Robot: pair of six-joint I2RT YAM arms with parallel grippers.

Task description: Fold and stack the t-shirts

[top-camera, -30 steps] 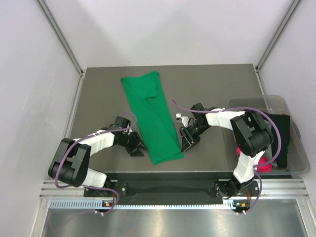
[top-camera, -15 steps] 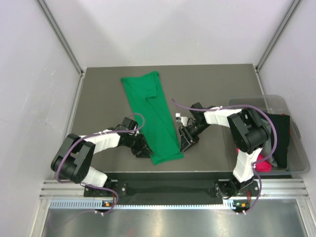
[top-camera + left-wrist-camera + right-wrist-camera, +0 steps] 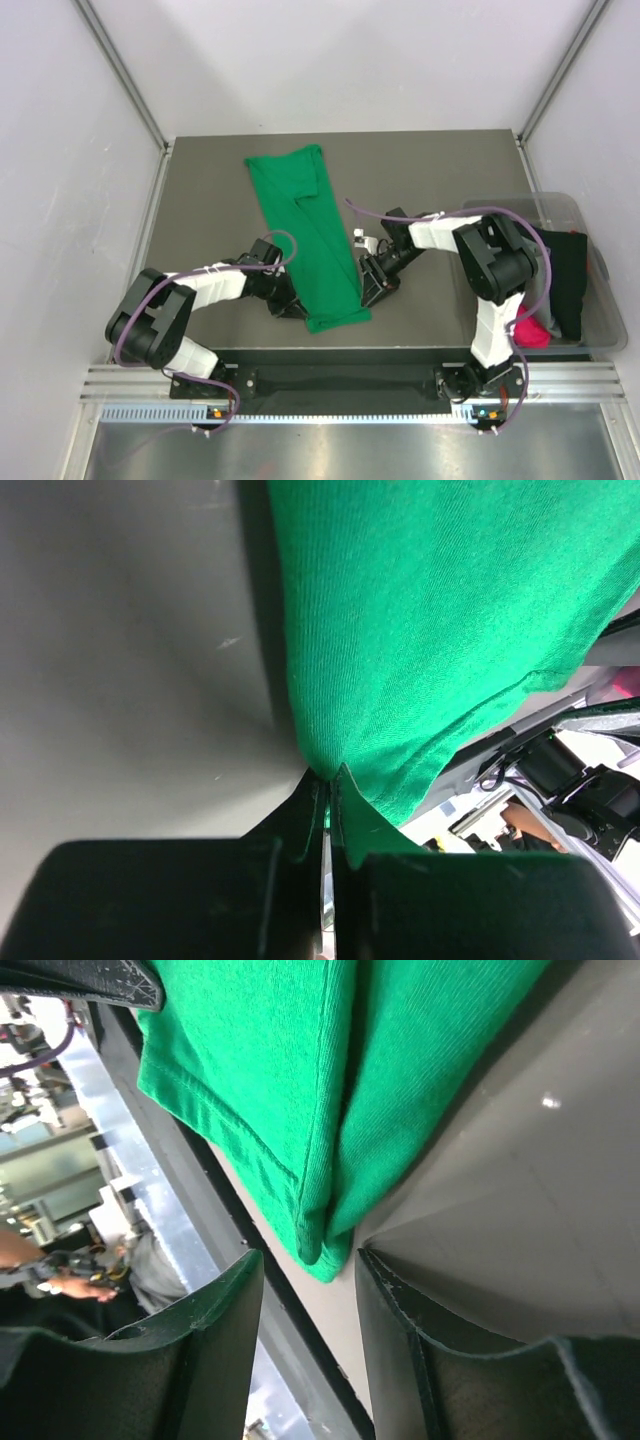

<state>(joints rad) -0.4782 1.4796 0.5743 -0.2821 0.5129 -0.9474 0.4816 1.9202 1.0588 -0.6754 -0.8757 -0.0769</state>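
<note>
One bright green t-shirt (image 3: pixel 310 230) lies on the dark table (image 3: pixel 450 170), folded into a long strip running from the far left down to the near edge. My left gripper (image 3: pixel 295 303) sits at the strip's near left edge. In the left wrist view this gripper (image 3: pixel 328 775) is shut, pinching the green fabric (image 3: pixel 430 630) between its tips. My right gripper (image 3: pixel 368 290) rests at the near right corner. In the right wrist view it (image 3: pixel 310 1260) stands open, with the folded corner of the shirt (image 3: pixel 330 1080) just ahead of the gap and touching neither finger.
A clear plastic bin (image 3: pixel 590 230) stands at the table's right edge, holding a black t-shirt (image 3: pixel 568 275) and a magenta-pink one (image 3: pixel 530 330). The table's near edge and a metal rail (image 3: pixel 350 385) run just in front of both grippers. White walls enclose the table.
My left gripper slid right to the shirt's near left edge and shut on the fabric. The right gripper stayed open, edging slightly toward the corner.
</note>
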